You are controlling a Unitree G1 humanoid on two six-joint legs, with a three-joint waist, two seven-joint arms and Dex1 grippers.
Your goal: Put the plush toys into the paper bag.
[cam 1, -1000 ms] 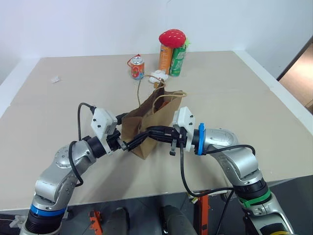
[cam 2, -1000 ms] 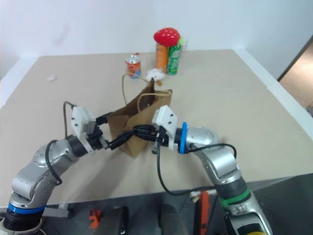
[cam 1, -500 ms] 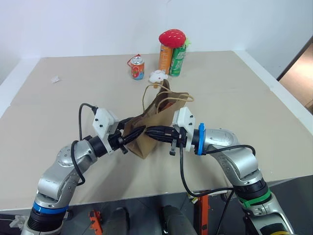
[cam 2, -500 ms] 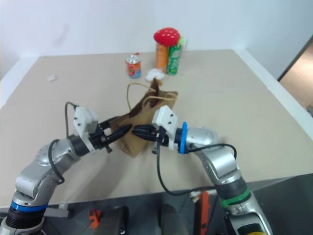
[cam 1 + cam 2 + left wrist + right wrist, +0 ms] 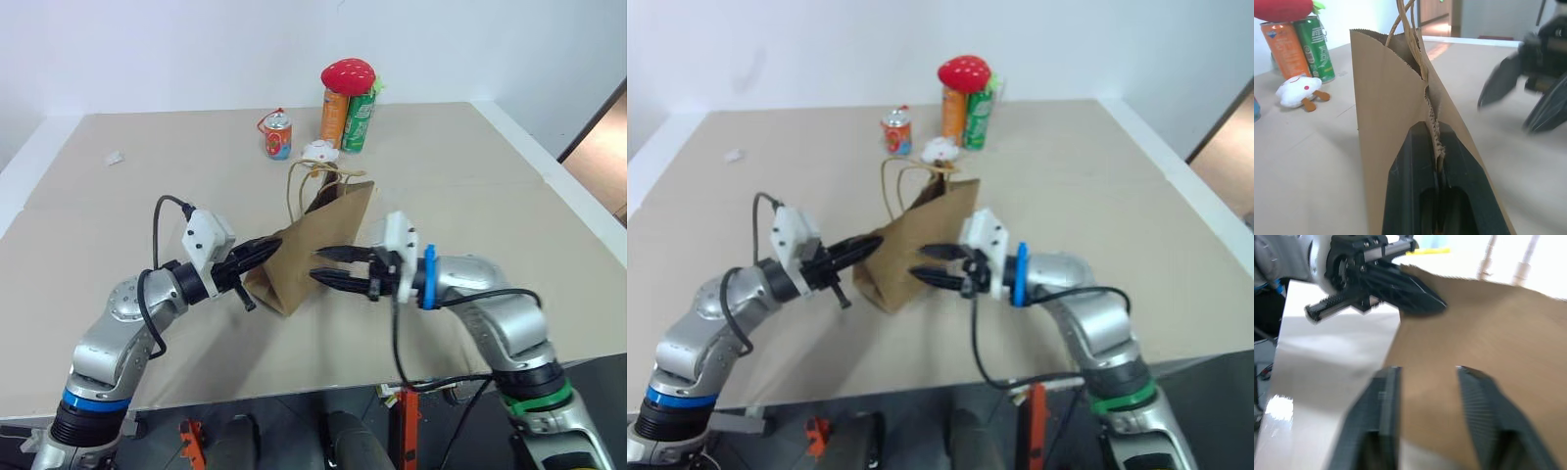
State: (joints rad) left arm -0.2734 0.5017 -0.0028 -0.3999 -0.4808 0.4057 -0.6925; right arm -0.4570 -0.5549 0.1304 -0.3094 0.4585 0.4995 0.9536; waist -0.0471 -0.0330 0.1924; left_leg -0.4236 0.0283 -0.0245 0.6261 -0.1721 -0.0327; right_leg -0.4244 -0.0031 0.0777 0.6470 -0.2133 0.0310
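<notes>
Paper bag [image 5: 312, 250] stands mid-table, its near edge pinched flat by the left gripper [image 5: 263, 253]. Right gripper [image 5: 328, 265], fingers spread, sits just beside the bag's side. White plush toy [image 5: 317, 153] lies behind the bag

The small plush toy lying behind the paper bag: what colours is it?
White with orange feet and a red dot, clearest in the left wrist view.
</notes>
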